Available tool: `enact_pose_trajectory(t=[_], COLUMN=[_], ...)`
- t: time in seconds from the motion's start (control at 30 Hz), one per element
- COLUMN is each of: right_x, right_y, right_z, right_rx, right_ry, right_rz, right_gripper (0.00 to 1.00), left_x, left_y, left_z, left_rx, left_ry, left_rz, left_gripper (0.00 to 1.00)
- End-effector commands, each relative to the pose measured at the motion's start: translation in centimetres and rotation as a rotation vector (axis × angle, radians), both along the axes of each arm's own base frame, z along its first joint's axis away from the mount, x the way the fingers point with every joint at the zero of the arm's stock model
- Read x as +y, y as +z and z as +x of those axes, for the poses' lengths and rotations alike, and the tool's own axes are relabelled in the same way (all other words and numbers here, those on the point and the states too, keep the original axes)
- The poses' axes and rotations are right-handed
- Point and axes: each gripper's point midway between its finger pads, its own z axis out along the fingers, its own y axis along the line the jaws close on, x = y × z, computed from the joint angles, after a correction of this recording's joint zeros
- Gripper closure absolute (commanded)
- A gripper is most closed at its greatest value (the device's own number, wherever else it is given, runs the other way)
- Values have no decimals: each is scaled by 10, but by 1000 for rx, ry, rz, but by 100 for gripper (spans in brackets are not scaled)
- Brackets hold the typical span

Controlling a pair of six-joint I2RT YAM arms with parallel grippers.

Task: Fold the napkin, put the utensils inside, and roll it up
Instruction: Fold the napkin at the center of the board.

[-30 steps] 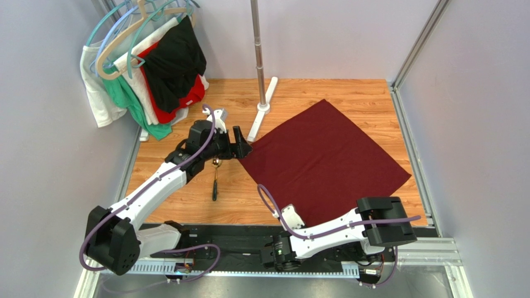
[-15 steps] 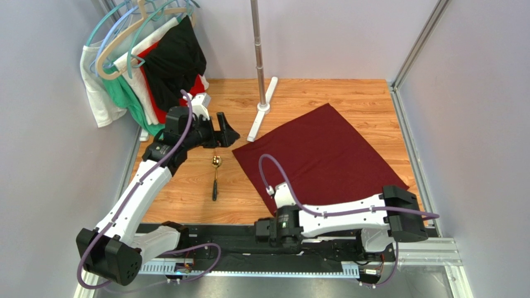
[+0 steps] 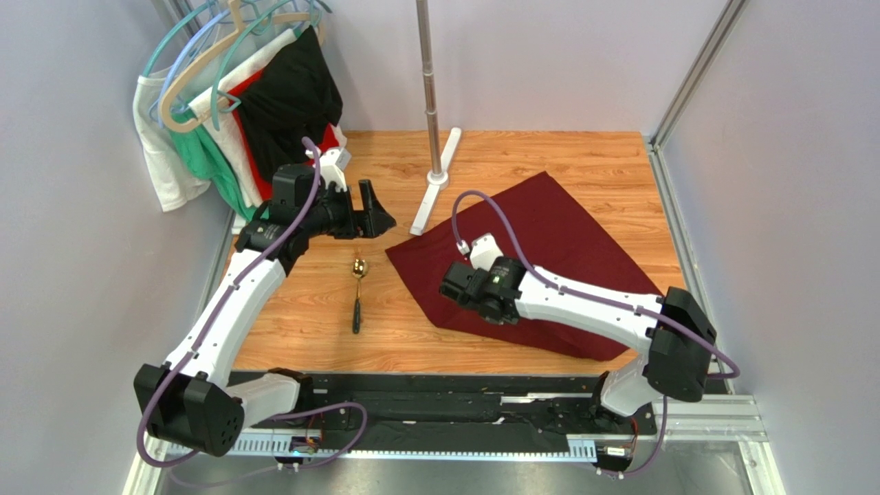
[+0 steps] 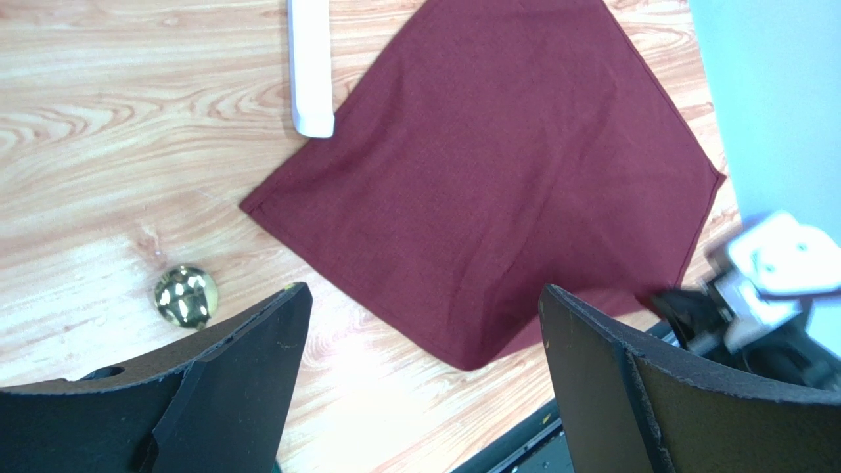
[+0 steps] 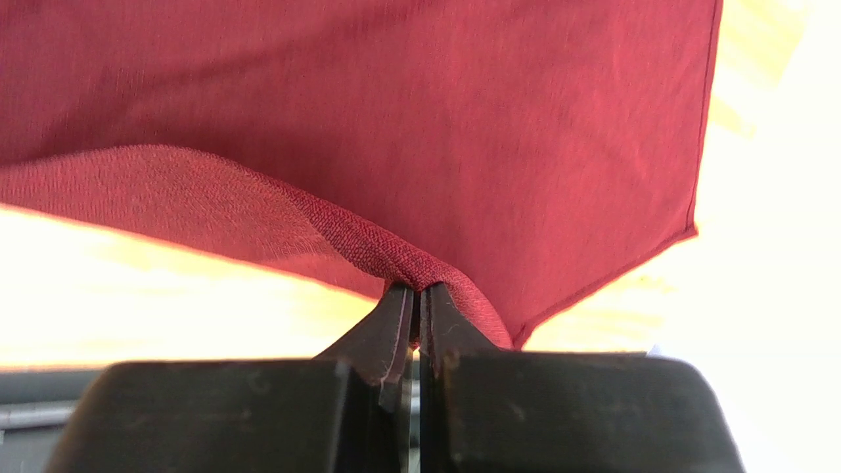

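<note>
My right end effector is pinching only a thin fold at the near edge of the napkin on the bench, so it might slip mid-fold or drag the cloth toward the spoon by my spread, empty left end effector.

The right gripper has its black jaws pinched together on a raised fold of the soft dark maroon cloth napkin. Beyond the gripper the cloth spreads flat, and a corner lies to the gripper's right on the glaring pale tabletop.
</note>
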Motion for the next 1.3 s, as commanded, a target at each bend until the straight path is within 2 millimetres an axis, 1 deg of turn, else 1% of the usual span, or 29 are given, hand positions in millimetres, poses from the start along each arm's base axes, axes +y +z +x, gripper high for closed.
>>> enact_pose_trajectory(t=[0.0, 0.03, 0.07, 0.1, 0.13, 0.2, 0.23, 0.3, 0.33, 0.4, 0.43, 0.47, 0.57, 0.6, 0.63, 0.7, 0.73, 0.8, 0.83, 0.87, 0.97, 1.0, 1.07, 1.1, 1.17, 1.23, 1.27], right_x=[15, 10, 14, 13, 12, 10, 5, 3, 0, -3, -7, -9, -13, -14, -16, -20, -24, -27, -32, -33, -47, -47, -56, -57, -63, -66, -68], right_y=[5, 3, 4, 3, 0, 1, -2, 0, -1, -5, -2, -6, -2, -8, -3, -10, -10, -6, -11, -7, -12, -8, -11, -4, -9, -5, -10], right_z=[48, 57, 65, 71, 81, 93, 103, 115, 125, 137, 147, 153, 173, 178, 188, 197, 203, 214, 220, 227, 240, 246, 256, 264, 273, 284, 288], right_rx=[-41, -31, -43, -40, -36, -42, -38, -43, -50, -41, -52, -43, -52, -37, -48, -32, -32, -41, -30, -41, -31, -41, -42, -55, -49, -65, -58], right_ry=[77, 54, 51, 46, 44, 34, 23, 14, -2, -1, -19, -17, -33, -27, -39, -41, -52, -59, -72, -77, -100, -103, -126, -112, -122, -134, -136], right_rz=[-13, -14, 9, 12, 18, 21, 10, 20, 41, 33, 43, 30, 49, 34, 46, 28, 28, 37, 38, 47, 36, 41, 44, 40, 37, 49, 45], right_gripper=[100, 100, 100, 100, 100, 100, 100, 100, 100, 100, 100, 100, 100, 100, 100, 100, 100, 100, 100, 100, 100, 100, 100, 100, 100, 100, 100], left_x=[0, 1, 2, 4, 6, 8, 10, 11, 12, 16, 18, 21, 24, 26, 27, 29, 29, 29, 30, 30, 30, 30, 31, 32, 32, 32, 33], left_y=[24, 23, 24, 23, 22, 21, 21, 18, 17, 9, 5, 2, 3, 4, 5, 7, 5, 4, 2, 1, 1, 0, -1, 0, -1, -1, -1], left_z=[9, 10, 13, 15, 16, 18, 20, 20, 21, 20, 19, 18, 14, 14, 14, 13, 13, 14, 13, 13, 14, 14, 14, 14, 14, 14, 15], left_rx=[-62, -65, -66, -65, -64, -63, -69, -68, -74, -67, -58, -53, -65, -70, -77, -87, -83, -79, -74, -68, -67, -65, -63, -67, -61, -62, -61], left_ry=[-39, -42, -40, -37, -37, -33, -28, -25, -26, -17, -16, -8, -5, 1, 5, 10, 9, 10, 8, 8, 8, 9, 13, 14, 14, 10, 14], left_rz=[8, 18, 22, 28, 35, 38, 39, 40, 45, 62, 73, 76, 86, 92, 97, 103, 107, 109, 111, 112, 113, 114, 116, 119, 116, 115, 114], left_gripper=[5, 5, 5, 5, 5, 5, 5, 5, 5, 5, 5, 5, 5, 5, 5, 5, 5, 5, 5, 5, 5, 5, 5, 5, 5, 5, 5])
